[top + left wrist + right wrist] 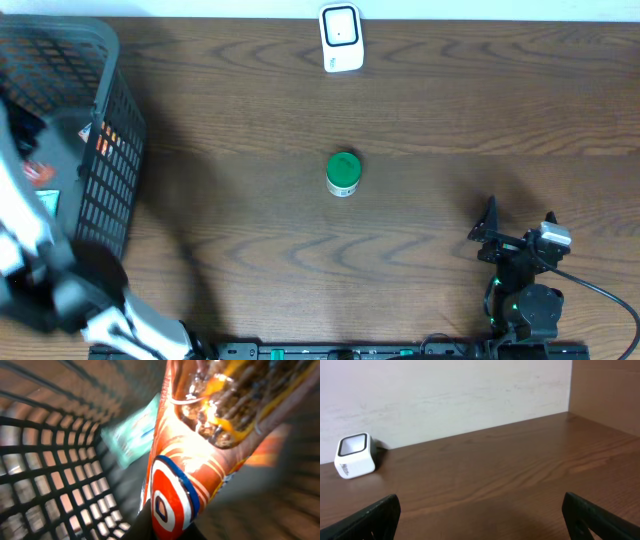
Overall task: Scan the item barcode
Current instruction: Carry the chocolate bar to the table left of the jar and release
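The orange packet [175,495], down in the basket [110,180] at the left, sits pinched in the closed left gripper [167,532]; best lift it straight up, clear of the mesh, toward the far scanner [341,38].

You won't find any legible text here: the scanner [354,455] at twelve o'clock bears a small mark too blurred to read, and the snack packet [200,460] shows a red, white and blue roundel [167,502] and a large picture of the snack.
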Motion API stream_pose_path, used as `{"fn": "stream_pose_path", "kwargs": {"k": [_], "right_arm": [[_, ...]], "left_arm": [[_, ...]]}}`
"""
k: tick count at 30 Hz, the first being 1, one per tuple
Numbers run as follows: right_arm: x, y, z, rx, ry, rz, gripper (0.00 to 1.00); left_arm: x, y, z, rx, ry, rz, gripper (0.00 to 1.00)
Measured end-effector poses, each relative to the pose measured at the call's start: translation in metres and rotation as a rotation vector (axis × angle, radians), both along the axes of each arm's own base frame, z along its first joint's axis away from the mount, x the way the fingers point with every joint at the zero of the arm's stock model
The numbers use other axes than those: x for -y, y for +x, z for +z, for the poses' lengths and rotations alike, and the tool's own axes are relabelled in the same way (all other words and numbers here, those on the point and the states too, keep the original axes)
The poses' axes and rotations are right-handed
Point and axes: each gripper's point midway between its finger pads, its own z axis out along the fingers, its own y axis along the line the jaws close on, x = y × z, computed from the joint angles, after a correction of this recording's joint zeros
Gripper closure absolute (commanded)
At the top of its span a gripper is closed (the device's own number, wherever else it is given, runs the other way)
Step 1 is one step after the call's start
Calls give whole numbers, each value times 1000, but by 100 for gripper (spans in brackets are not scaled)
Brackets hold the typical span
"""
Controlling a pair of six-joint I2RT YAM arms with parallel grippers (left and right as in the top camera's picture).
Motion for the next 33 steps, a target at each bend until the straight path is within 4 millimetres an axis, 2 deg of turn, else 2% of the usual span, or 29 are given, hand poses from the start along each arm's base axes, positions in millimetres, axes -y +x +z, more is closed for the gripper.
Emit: {"fn": "stream_pose_path", "kwargs": {"k": [1, 2, 3, 6, 9, 12, 14, 16, 18, 21, 25, 27, 33], "right_arm": [[0, 0, 0, 0, 0, 0, 1], [0, 0, 0, 0, 0, 0, 1], [0, 0, 0, 0, 0, 0, 1], [0, 0, 0, 0, 0, 0, 1], [0, 0, 0, 0, 0, 0, 1], [0, 0, 0, 0, 0, 0, 1], [0, 0, 0, 0, 0, -1, 1], [0, 0, 0, 0, 0, 0, 1], [0, 0, 0, 0, 0, -1, 1], [0, 0, 0, 0, 0, 0, 1], [0, 0, 0, 0, 0, 0, 1], [0, 0, 0, 0, 0, 0, 1], [0, 0, 0, 0, 0, 0, 1]], "left_arm": [[8, -4, 25, 84, 21, -9, 92], [21, -9, 59, 199, 47, -31, 92], [33, -15, 82, 280, 64, -50, 92], [74, -32, 132, 466, 77, -122, 93], [128, -34, 156, 579, 20, -271, 92], [182, -23, 155, 596, -73, -443, 93], [218, -12, 141, 556, -139, -559, 93], [254, 1, 118, 479, -195, -672, 92], [288, 14, 86, 372, -222, -767, 92], [324, 27, 36, 204, -215, -842, 92], [353, 38, -42, -44, -164, -869, 92], [361, 45, -67, -99, -149, -870, 93], [381, 63, -162, -249, -162, -835, 93]]}}
